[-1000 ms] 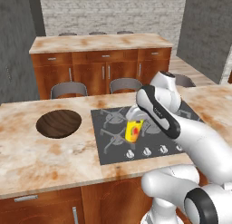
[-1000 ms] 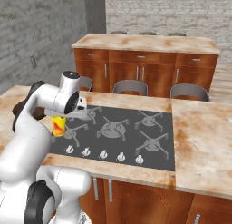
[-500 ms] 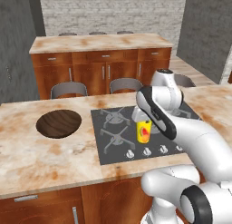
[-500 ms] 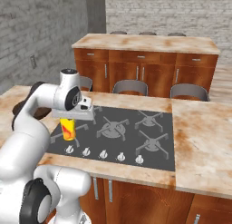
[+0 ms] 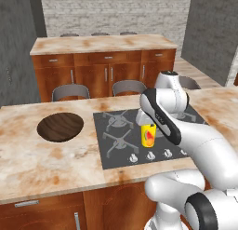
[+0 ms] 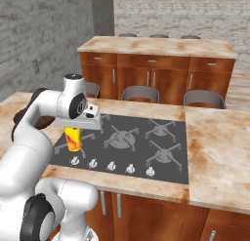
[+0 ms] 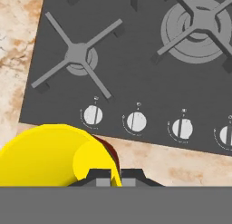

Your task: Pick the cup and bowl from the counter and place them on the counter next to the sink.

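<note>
I judge the main risk is the cup (image 5: 148, 134) slipping and dropping onto the cooktop (image 6: 134, 145) if I swing fast. My end effector (image 6: 74, 131) pinches the cup, hanging above the knobs (image 7: 136, 122). The arm is folded, wrist pointing down. The bowl (image 5: 60, 126) sits on the table (image 5: 32, 164) at 9 o'clock from the cup.

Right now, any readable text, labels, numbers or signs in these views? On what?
No readable text anywhere.
Cup: a red-orange mark on its side, a shape, not letters.
Cooktop: small marks around each knob, too small to read.
Bowl, counter, cabinets: no lettering.
</note>
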